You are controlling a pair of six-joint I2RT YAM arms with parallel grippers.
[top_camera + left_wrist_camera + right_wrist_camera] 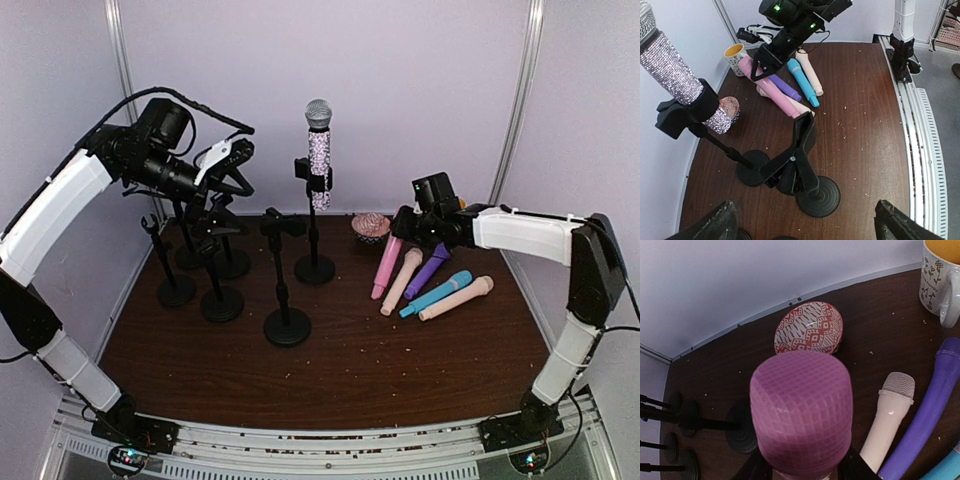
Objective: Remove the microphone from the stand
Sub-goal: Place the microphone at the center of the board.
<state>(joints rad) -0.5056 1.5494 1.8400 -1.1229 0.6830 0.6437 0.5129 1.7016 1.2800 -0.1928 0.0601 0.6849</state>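
Pink microphone [801, 412] lies between right end effector [400, 232] jaws, arm outstretched low.

We see pale lilac walls [400, 80] joined by upright metal strips [524, 90], closing in a dark brown wooden table [350, 360] dusted with light crumbs, a slotted metal rail [350, 445] along its near edge, and grey floor [947, 110] beyond, all evenly lit.

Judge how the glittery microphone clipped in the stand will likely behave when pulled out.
The microphone looks rigid, so probably won't flex. Its glittery body may resist slipping. The clip wraps it, and the slim stand has a small base, so tipping seems possible.
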